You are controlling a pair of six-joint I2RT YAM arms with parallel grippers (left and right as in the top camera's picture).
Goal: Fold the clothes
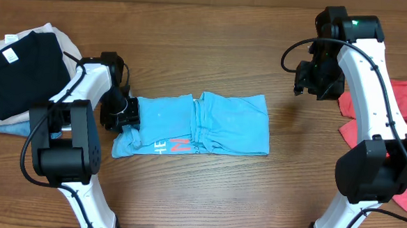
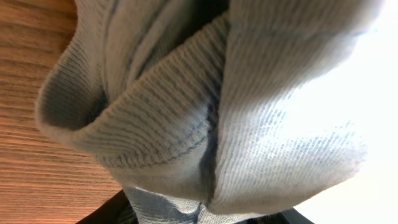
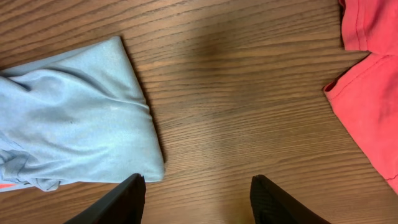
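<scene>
The light blue T-shirt [image 1: 203, 124] lies folded into a long band in the middle of the table, red-orange lettering [image 1: 177, 146] at its front edge. My left gripper [image 1: 124, 114] sits at the shirt's left end. In the left wrist view the blue fabric [image 2: 205, 112] fills the picture, bunched and running down between the dark jaws, and the gripper is still closing on the shirt. My right gripper [image 3: 199, 200] hovers open over bare wood, just right of the shirt's right end [image 3: 74, 124]. The red T-shirt [image 1: 399, 114] [image 3: 370, 81] lies crumpled at the right edge.
A pile with a black garment [image 1: 14, 72] on top of pale ones rests at the far left. The right arm [image 1: 362, 80] reaches over the table between the blue shirt and the red one.
</scene>
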